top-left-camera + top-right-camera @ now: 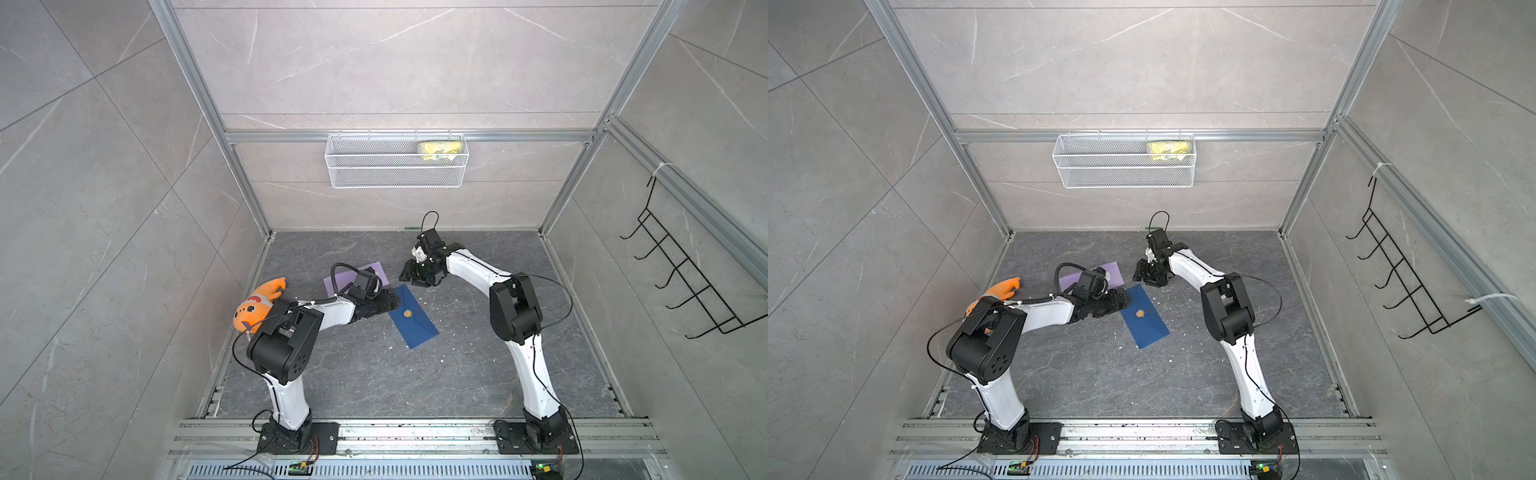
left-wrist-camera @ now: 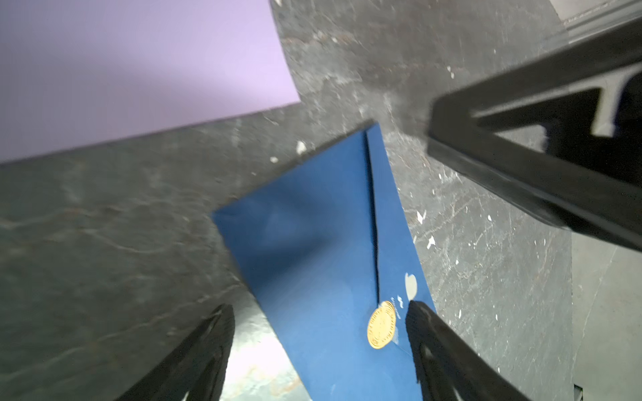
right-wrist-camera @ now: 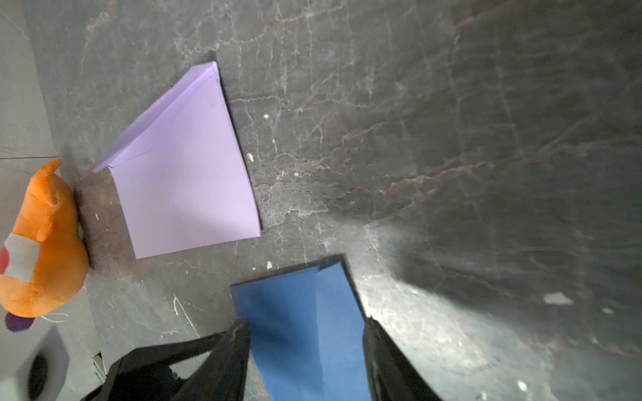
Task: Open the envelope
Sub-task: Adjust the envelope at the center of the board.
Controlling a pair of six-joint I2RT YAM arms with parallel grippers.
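A dark blue envelope lies flat in the middle of the dark stone floor, its flap held down by a round gold seal. My left gripper is open low over the envelope's left edge. One of its fingers is beside the seal and the other is over bare floor. My right gripper is open at the envelope's far end, a finger on each side of it. Nothing is gripped.
A lilac paper sheet lies just behind the left gripper. An orange plush fish sits by the left wall. A white wire basket hangs on the back wall and a black hook rack on the right wall. White scraps dot the floor.
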